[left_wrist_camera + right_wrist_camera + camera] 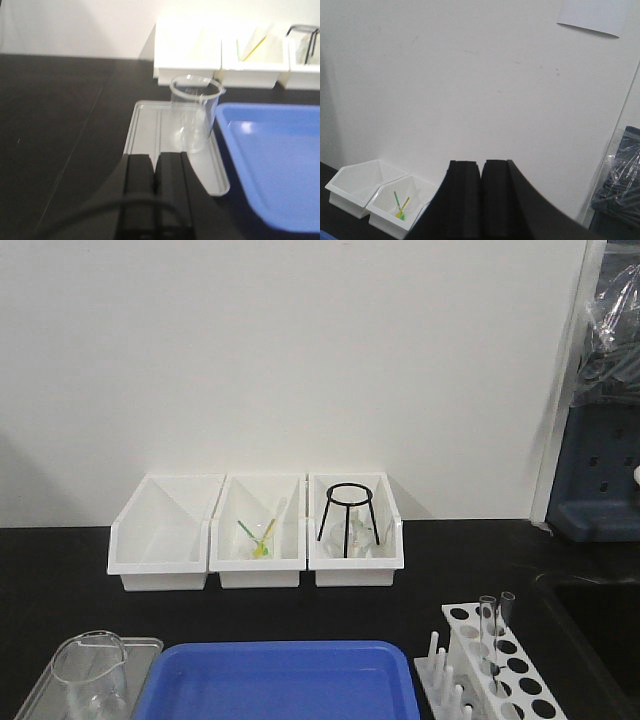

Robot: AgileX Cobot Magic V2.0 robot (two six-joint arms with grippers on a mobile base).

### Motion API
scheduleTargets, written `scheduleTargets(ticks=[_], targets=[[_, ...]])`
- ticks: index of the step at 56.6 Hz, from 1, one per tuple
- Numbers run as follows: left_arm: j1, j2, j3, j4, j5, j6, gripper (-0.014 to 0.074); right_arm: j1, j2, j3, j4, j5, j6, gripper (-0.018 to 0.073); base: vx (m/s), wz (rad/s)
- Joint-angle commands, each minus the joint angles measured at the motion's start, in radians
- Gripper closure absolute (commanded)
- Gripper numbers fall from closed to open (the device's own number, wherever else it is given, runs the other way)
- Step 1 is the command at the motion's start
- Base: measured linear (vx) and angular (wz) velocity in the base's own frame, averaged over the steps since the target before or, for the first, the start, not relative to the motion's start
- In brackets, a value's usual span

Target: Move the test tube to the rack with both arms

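Observation:
Two slim clear test tubes [490, 625] stand upright in the white rack [520, 665] at the front right of the black table, seen only in the front view. Neither arm shows in that view. My left gripper [155, 159] is shut with nothing between its jaws; it hangs over the near end of a grey metal tray [150, 130], just short of a clear glass beaker [196, 112]. Held high and pointing at the white wall is my right gripper [481, 165], shut and empty.
Three white storage bins [258, 532] line the back wall; the right one holds a black wire stand [350, 515], the middle one green and yellow sticks. A blue tray [280, 680] lies front centre beside the grey tray [35, 690]. A sink [600, 620] is at right.

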Motion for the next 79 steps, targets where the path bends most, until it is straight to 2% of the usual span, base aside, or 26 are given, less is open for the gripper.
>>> scheduleTargets(ticks=[1,14,18,21,22,24,25,29,32,35,37,43,49,55,79], targets=[[-0.007,-0.014,-0.028,0.001,-0.155,-0.005,0.0601,-0.004,0.015,-0.028,0.0,-0.074,-0.008,0.0567,0.0,0.0],[-0.007,-0.014,-0.028,0.001,-0.243,-0.001,0.0601,-0.004,0.015,-0.028,0.0,-0.074,-0.008,0.0567,0.0,0.0],[-0.007,-0.014,-0.029,-0.031,-0.243,0.032,0.0601,-0.004,0.015,-0.028,0.0,-0.074,-0.008,0.0567,0.0,0.0],[-0.007,-0.014,-0.029,-0.098,-0.238,0.098,0.0601,-0.004,0.015,-0.028,0.0,-0.074,-0.008,0.0567,0.0,0.0],[-0.007,-0.014,-0.029,-0.153,-0.235,0.139,0.0601,-0.004,0.015,-0.028,0.0,-0.074,-0.008,0.0567,0.0,0.0],[-0.007,-0.014,-0.029,-0.2,-0.229,0.201,0.0601,-0.004,0.015,-0.028,0.0,-0.074,-0.008,0.0567,0.0,0.0],[-0.007,-0.014,-0.029,-0.264,-0.219,0.254,0.0601,-0.004,0.015,-0.028,0.0,-0.074,-0.008,0.0567,0.0,0.0],[-0.007,-0.014,-0.029,-0.419,-0.219,0.443,0.0601,-0.004,0.015,-0.028,0.0,-0.074,-0.008,0.0567,0.0,0.0],[-0.007,-0.014,-0.028,-0.494,-0.219,0.591,0.0601,-0.004,0.015,-0.028,0.0,-0.074,-0.008,0.0567,0.0,0.0],[-0.007,-0.014,-0.028,-0.539,-0.213,0.679,0.0601,-0.004,0.015,-0.028,0.0,-0.074,-0.008,0.0567,0.0,0.0],[-0.007,-0.014,-0.027,-0.548,-0.213,0.708,0.0601,-0.004,0.015,-0.028,0.0,-0.074,-0.008,0.0567,0.0,0.0],[-0.007,-0.014,-0.027,-0.522,-0.219,0.691,0.0601,-0.004,0.015,-0.028,0.0,-0.074,-0.008,0.0567,0.0,0.0],[-0.007,-0.014,-0.027,-0.465,-0.214,0.603,0.0601,-0.004,0.015,-0.028,0.0,-0.074,-0.008,0.0567,0.0,0.0],[-0.007,-0.014,-0.027,-0.461,-0.188,0.539,0.0601,-0.004,0.015,-0.028,0.0,-0.074,-0.008,0.0567,0.0,0.0],[-0.007,-0.014,-0.027,-0.461,-0.186,0.535,0.0601,-0.004,0.015,-0.028,0.0,-0.074,-0.008,0.0567,0.0,0.0]])
